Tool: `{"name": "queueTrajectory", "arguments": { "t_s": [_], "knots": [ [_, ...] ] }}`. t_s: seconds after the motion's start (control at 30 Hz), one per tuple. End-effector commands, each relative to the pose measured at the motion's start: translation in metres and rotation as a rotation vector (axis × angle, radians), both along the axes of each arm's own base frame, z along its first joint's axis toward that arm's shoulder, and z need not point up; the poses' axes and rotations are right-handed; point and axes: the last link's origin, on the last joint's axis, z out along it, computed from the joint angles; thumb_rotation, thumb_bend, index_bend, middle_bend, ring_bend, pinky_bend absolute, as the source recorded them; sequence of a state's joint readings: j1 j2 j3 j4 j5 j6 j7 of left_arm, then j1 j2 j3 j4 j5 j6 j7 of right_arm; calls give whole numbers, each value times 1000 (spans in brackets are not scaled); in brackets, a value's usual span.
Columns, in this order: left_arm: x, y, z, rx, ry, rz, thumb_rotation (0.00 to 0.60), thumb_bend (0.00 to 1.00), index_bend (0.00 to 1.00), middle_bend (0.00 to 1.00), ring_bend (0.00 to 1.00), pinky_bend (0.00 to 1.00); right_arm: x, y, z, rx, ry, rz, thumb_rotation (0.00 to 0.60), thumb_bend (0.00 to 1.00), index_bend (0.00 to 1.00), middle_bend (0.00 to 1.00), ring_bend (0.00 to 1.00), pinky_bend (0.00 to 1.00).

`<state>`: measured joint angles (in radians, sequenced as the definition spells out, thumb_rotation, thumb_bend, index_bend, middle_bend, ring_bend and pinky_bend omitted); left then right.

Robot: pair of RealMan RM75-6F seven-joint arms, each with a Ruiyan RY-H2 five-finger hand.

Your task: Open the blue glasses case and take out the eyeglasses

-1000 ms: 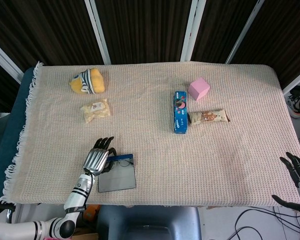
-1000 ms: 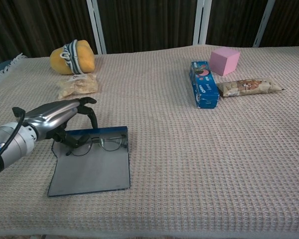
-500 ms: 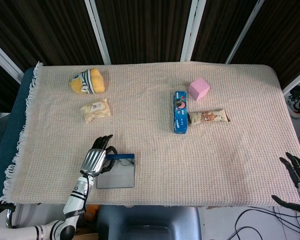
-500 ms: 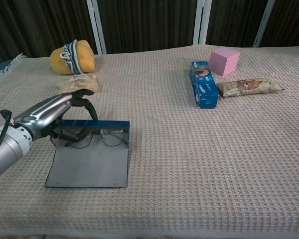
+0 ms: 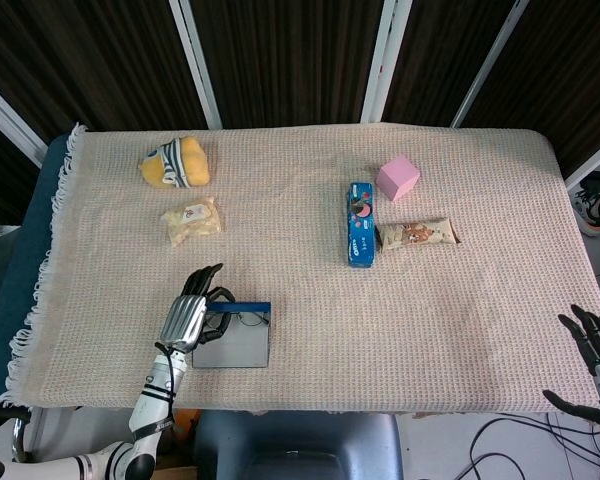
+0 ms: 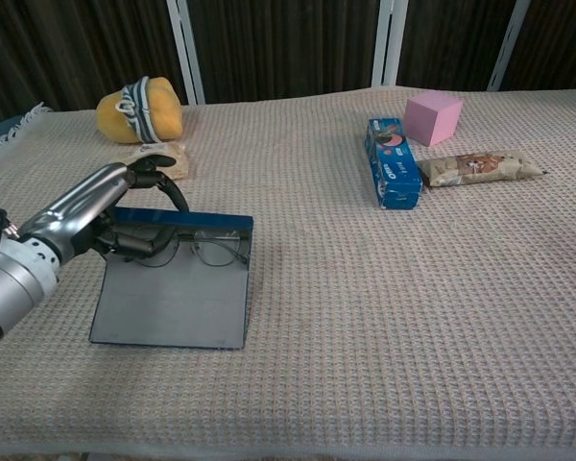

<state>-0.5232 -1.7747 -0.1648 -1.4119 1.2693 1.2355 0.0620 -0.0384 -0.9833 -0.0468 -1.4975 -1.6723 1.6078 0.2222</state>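
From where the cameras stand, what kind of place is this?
Probably a lab or test room: a table under a woven cloth, dark folding panels behind, loose cables on the floor, and assorted props such as a pink cube.

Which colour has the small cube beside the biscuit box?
The cube is pink; the chest view shows it best.

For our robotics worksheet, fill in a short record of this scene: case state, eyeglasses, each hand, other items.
case: blue glasses case is held open, lifted by the left hand
eyeglasses: eyeglasses still inside, by the hinge
left hand: left hand gripping the case's blue edge
right hand: right hand open at table edge
other items: yellow plush, cookie box, pink cube
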Motion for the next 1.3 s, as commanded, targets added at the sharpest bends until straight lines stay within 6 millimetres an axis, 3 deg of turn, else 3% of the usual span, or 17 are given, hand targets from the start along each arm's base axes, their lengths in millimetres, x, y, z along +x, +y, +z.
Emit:
{"name": "queueTrajectory", "arguments": {
  "t_s": [0.03,0.73,1.3],
  "knots": [
    [1,0,1,-1,-32,10,600,443,514,59,0,45,0,0,0,0,0,0,600,222,0,0,0,0],
    [-2,6,-2,-6,-40,30,600,446,520,64,0,44,0,1,1,-2,-2,3,600,222,0,0,0,0],
    [4,77,-4,45,3,116,600,444,501,65,0,44,-3,-1,4,-21,-3,-14,600,222,0,0,0,0]
  ]
}}
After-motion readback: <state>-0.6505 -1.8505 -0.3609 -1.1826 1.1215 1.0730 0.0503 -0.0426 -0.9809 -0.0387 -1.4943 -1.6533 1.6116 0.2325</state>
